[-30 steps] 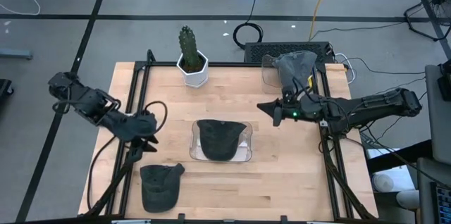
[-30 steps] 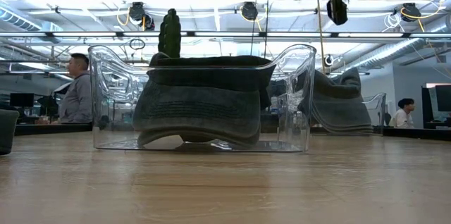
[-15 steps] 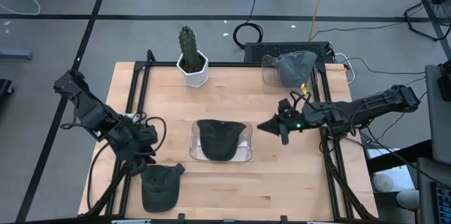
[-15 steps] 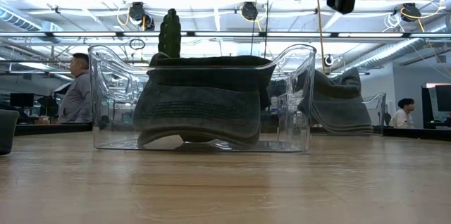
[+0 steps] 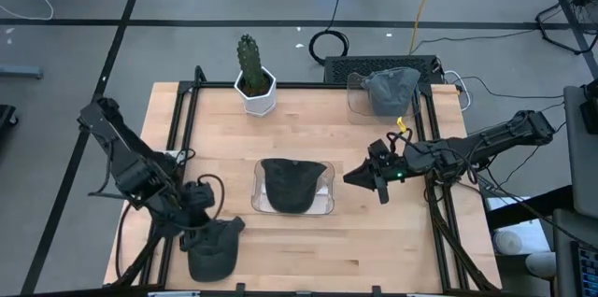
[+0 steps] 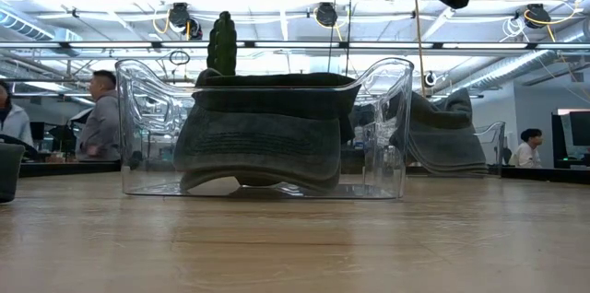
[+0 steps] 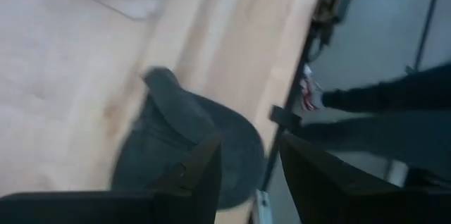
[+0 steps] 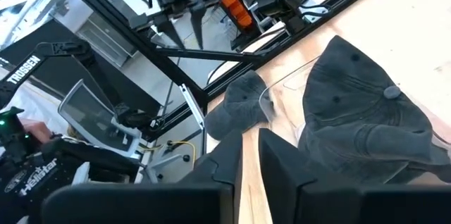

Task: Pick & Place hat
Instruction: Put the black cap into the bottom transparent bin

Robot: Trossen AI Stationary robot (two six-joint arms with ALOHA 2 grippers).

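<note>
A dark grey hat lies flat on the wooden table near its front left corner; the left wrist view shows this hat too. My left gripper hangs well above the hat's far edge, pointing steeply down, open and holding nothing. A second dark hat sits in a clear bin at the table's middle. My right gripper floats to the right of that bin, pointing level at it; a narrow gap shows between its fingers, with nothing in it.
A third, grey hat fills a clear bin at the back right. A cactus in a white pot stands at the back. Black rails run along the table's left and right edges. People sit in the room behind.
My left gripper has swung toward the table's near edge and sunk toward the hat at the front left, rolling its wrist as it went. My right gripper has drifted from beside the back right bin toward the near edge and turned toward the middle bin.
</note>
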